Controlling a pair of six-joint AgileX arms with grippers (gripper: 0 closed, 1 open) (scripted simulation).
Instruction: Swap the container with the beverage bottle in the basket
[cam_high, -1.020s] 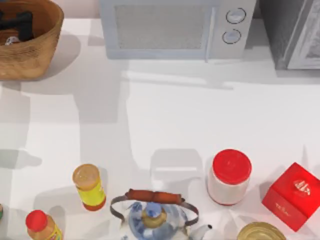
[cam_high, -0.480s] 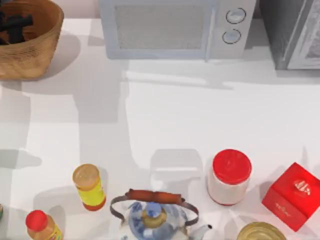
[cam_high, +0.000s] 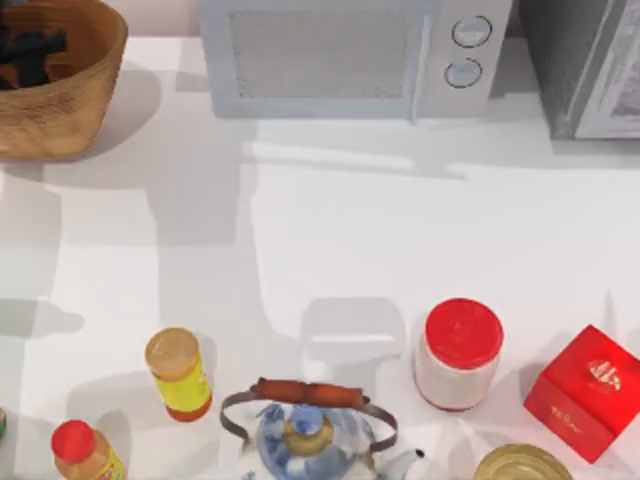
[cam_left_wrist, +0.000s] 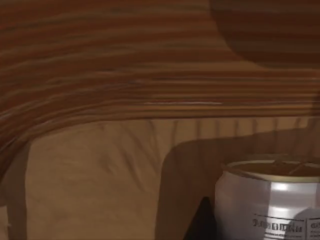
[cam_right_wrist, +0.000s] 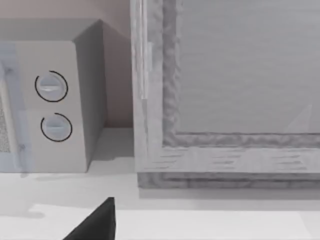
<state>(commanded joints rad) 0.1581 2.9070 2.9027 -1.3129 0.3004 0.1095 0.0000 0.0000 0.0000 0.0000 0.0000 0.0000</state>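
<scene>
Basket: the woven wicker basket (cam_high: 60, 90) stands in the far left corner of the bench (cam_high: 330, 250), just left of the microwave (cam_high: 345, 55).
Can: inside the basket, the left wrist view shows a silver can (cam_left_wrist: 272, 200) upright on the basket floor, close to the ribbed wall.
Left claw: the left claw (cam_high: 30, 50) is the dark shape down inside the basket; I cannot tell whether its fingers are apart or together, or whether they touch the can.
Step in hand: I judge it to be taking the can out of the basket to make room for a bottle.
Doing it well: centre the fingers on the can's sides below its rim, close squarely, then lift straight up until it clears the basket's edge, since a sideways pull could drag the can against the wall or shift the basket.
Candidates: well in front of the basket, near the bench's front edge, stand a yellow bottle with an amber cap (cam_high: 178, 375) and a red-capped bottle (cam_high: 85, 452).
Further out: a blue-and-white kettle (cam_high: 310, 435), a red-lidded white jar (cam_high: 458, 352) and a red box (cam_high: 585, 392) lie further right of those bottles.
Right arm: parked off towards the microwave's right; the state of its claw cannot be told.
</scene>
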